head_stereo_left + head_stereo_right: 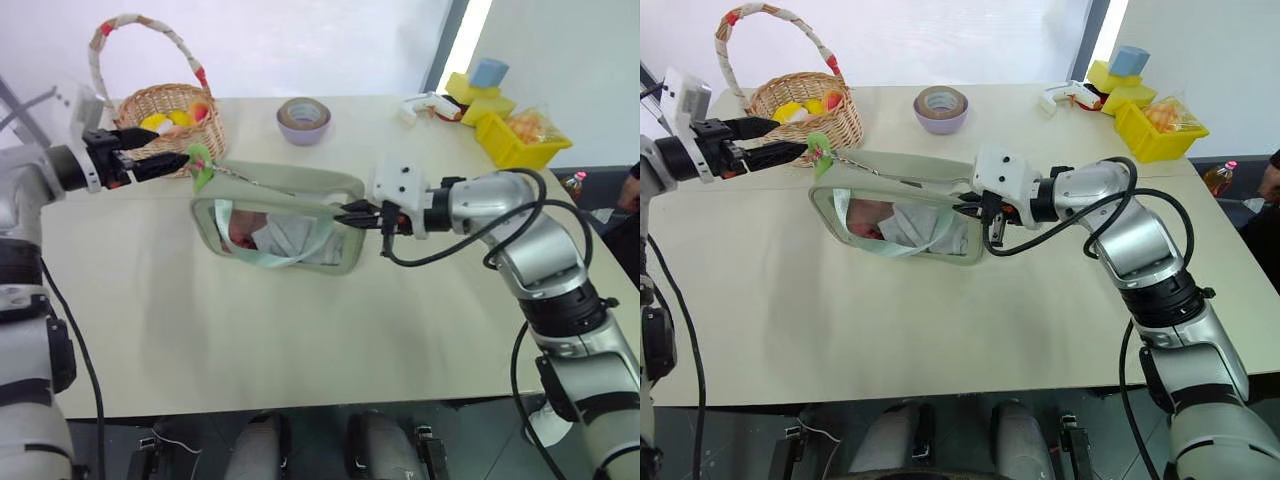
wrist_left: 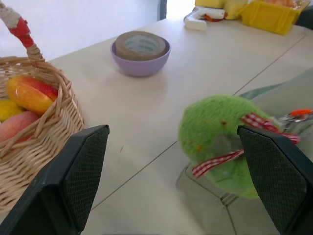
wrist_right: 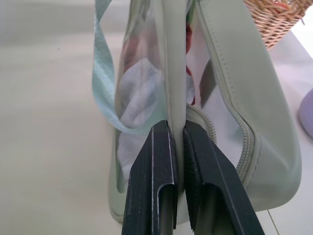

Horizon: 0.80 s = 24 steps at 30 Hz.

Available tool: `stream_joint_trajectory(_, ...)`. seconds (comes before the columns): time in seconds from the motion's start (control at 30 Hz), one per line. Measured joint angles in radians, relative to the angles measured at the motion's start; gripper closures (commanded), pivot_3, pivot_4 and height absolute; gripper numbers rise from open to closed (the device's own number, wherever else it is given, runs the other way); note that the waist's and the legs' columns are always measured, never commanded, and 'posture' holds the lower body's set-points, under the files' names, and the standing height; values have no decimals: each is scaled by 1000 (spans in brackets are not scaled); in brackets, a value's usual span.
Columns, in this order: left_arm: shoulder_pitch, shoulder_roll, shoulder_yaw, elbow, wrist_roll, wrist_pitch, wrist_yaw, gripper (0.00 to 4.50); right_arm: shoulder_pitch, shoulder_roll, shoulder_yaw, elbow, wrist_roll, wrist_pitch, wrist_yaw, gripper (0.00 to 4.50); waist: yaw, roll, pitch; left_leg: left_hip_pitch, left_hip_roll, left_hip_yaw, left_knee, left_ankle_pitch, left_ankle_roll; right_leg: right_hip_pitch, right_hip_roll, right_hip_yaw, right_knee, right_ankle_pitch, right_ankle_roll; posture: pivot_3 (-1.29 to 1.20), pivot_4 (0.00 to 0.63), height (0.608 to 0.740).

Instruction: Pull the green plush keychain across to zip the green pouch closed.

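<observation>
At the pouch's right-hand end, the right gripper (image 1: pixel 352 213) reaches in from the robot's right with its forearm nearly level and pointing leftward, and its two black fingers (image 3: pixel 151 186) are pinched together on the edge of the green pouch (image 1: pixel 290 185), the fabric rim squeezed between the pads. The left gripper (image 1: pixel 170 160) comes in from the opposite side, arm stretched level and pointing right, its fingers (image 2: pixel 78 171) spread wide apart with nothing clamped. The green plush keychain (image 2: pixel 220 142) sits between those open fingers in the left wrist view, close to the tips and nearer one finger than the other; whether either pad touches it I cannot tell. It is a fuzzy green ring with a red-and-white checked ribbon, and a thin chain runs from it toward the pouch's top edge. The pouch stands on the table (image 1: pixel 300 340) with its long axis running between the two grippers, its clear window facing the robot, a pale mint strap (image 3: pixel 103 73) hanging down its front, and light cloth and something reddish showing inside. Beyond the left fingers stands a wicker basket (image 1: pixel 170 110) holding yellow and red toy fruit (image 2: pixel 29 95); farther back, a purple bowl (image 1: pixel 303 128) holds a roll of tape (image 2: pixel 140 45), and a yellow bin (image 1: pixel 515 140) stands at the table's far right.
</observation>
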<state>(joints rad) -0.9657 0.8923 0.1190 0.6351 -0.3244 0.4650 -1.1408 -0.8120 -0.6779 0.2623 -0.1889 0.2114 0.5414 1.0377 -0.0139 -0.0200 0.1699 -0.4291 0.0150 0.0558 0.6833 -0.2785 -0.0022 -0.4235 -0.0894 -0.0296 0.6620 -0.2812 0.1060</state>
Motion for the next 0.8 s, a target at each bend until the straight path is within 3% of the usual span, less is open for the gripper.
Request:
stream_joint_trajectory(0.4,-17,-93,-42,103,68,-101,-21,0,7,-4,-2,-12,0,-7,9,4479,1,0,0,0,0,0,0,0,0,0,0,0,0,0,0,0,150,739)
stream_joint_trajectory(0.5,-27,-96,-44,105,71,-103,-38,806,7,-4,-2,-12,-3,-8,7,4500,1,0,0,0,0,0,0,0,0,0,0,0,0,0,0,0,150,739)
stream_joint_trajectory(0.73,-49,-107,-16,99,37,-71,-60,4223,7,4,-2,-5,-16,-11,-12,4500,0,0,0,0,0,0,1,0,0,0,0,0,0,0,0,0,150,739)
stream_joint_trajectory(0.8,-60,-98,-6,79,19,-35,-70,4223,6,10,-2,8,-28,-24,-20,4500,0,0,0,0,0,0,1,0,0,0,0,0,0,0,0,0,150,739)
